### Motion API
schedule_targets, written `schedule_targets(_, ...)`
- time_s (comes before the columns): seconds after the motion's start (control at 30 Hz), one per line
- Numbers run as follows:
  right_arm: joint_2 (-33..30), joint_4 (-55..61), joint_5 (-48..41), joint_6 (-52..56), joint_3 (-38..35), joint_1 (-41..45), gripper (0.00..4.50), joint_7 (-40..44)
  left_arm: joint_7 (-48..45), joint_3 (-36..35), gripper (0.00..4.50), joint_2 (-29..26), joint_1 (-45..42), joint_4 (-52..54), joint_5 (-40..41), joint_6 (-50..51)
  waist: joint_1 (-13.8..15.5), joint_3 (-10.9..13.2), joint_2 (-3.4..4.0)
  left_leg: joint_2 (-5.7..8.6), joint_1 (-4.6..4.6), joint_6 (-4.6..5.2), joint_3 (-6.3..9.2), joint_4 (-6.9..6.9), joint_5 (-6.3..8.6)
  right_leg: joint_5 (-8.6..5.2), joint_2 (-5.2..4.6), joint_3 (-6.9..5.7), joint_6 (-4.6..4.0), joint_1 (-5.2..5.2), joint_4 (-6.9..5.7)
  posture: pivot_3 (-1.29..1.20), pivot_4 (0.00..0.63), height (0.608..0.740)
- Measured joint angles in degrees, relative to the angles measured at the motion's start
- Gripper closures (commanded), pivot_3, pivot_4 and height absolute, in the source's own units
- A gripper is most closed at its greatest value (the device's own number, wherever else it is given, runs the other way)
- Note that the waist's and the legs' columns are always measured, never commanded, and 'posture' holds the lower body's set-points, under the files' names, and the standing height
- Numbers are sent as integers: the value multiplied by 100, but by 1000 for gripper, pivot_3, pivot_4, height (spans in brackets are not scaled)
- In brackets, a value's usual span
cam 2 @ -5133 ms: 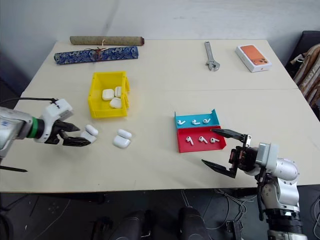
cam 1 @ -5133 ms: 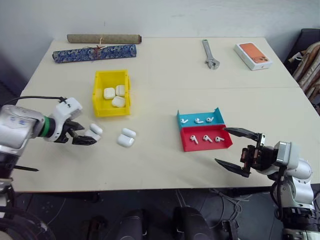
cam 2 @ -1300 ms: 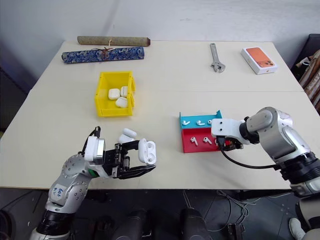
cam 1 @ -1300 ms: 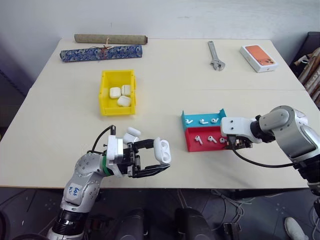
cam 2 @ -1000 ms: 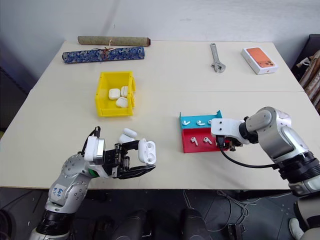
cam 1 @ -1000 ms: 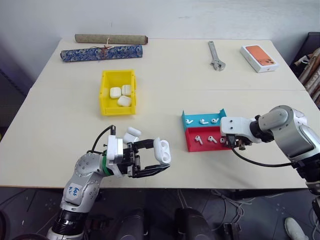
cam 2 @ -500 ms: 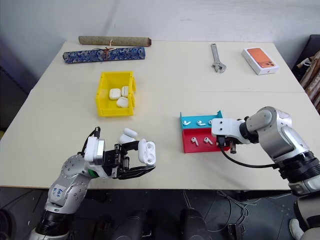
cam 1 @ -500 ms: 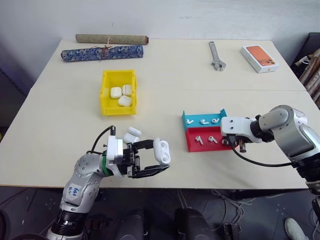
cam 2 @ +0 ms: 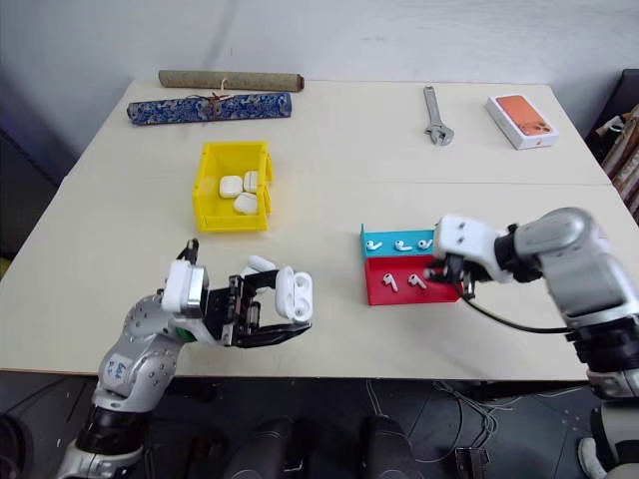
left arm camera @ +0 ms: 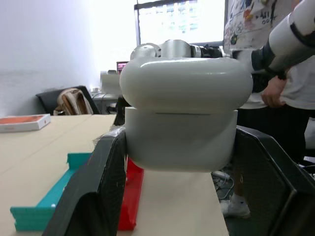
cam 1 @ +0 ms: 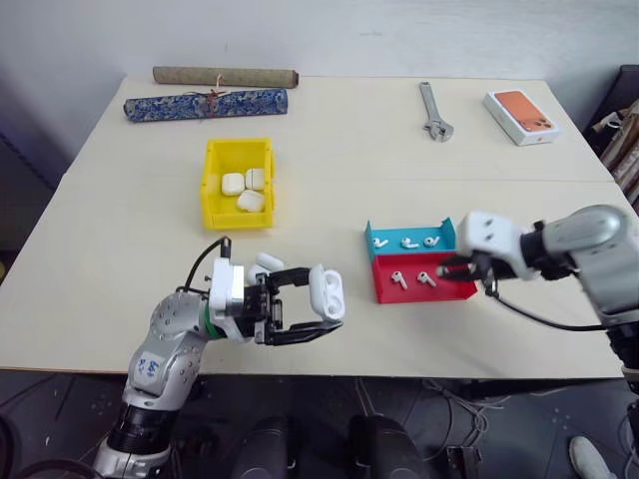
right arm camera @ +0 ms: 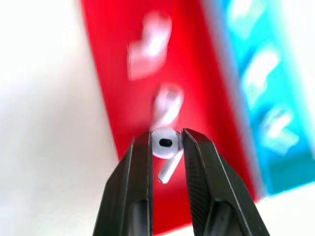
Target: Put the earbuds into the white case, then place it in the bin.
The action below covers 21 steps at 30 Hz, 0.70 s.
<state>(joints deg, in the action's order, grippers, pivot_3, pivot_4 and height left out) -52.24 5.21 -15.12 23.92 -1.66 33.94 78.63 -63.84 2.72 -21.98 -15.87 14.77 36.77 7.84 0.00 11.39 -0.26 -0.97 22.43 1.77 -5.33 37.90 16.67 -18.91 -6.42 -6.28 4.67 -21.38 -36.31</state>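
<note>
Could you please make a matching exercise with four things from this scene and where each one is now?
Things:
1. white case
2. earbud
3. wrench
4. yellow bin

Places or states:
a. lies at the far side of the table
b. holds three cases
c. gripped in the left tool
d. pinched in the right tool above the red tray

Pairs: 1-c, 2-d, 3-a, 4-b

Soft, even light falls on the pale desk [cam 1: 329, 150], bright with faint shadows close under the things. The head views are sharp except for the blurred right arm. In the left wrist view a bright window [left arm camera: 179, 22] glares behind the case [left arm camera: 184, 118]. In the right wrist view the red tray [right arm camera: 147, 73] and teal tray [right arm camera: 256, 88] are smeared and out of focus; the earbud [right arm camera: 165, 145] is sharper.
</note>
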Motion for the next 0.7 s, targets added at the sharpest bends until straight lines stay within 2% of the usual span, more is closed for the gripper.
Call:
schedule_targets(0.07,718,472,-1213,261,-1076,-228,4051,-360,-11,-2,1709,123,-216,-97,172,161,-1,4,-17,-3,-5,0,9,-2,0,1,1,-8,1,12,2,0,150,740)
schedule_targets(0.17,1316,997,-2314,633,-1578,-483,4051,-861,-21,-15,1709,178,-399,-213,350,336,-1,5,-15,0,-3,2,8,-2,0,2,0,-6,3,10,3,0,150,740)
schedule_targets(0.2,1733,1248,-2640,631,-1744,-511,4051,-1262,-41,-41,1709,194,-443,-248,408,415,-13,5,-15,-1,-4,2,8,-2,0,2,0,-5,3,9,1,0,150,740)
schedule_targets(0.27,2269,1655,-3025,587,-1689,-513,4051,-1727,-78,-16,1709,292,-629,-289,461,522,-15,7,-11,1,-1,1,3,-3,-1,2,0,1,3,-2,-8,0,150,740)
schedule_targets(0.53,3066,2189,-2869,-418,-760,-740,4051,-1958,-110,13,1709,470,-975,-377,669,881,-9,7,-11,5,-1,1,0,-4,-1,2,1,2,3,-5,-11,0,150,740)
schedule_targets(0.7,3087,2182,-2688,-836,-381,-838,4051,-1831,-122,13,1709,507,-1051,-376,669,970,-8,7,-11,6,0,2,-2,-4,-1,2,1,4,3,-6,-11,0,150,740)
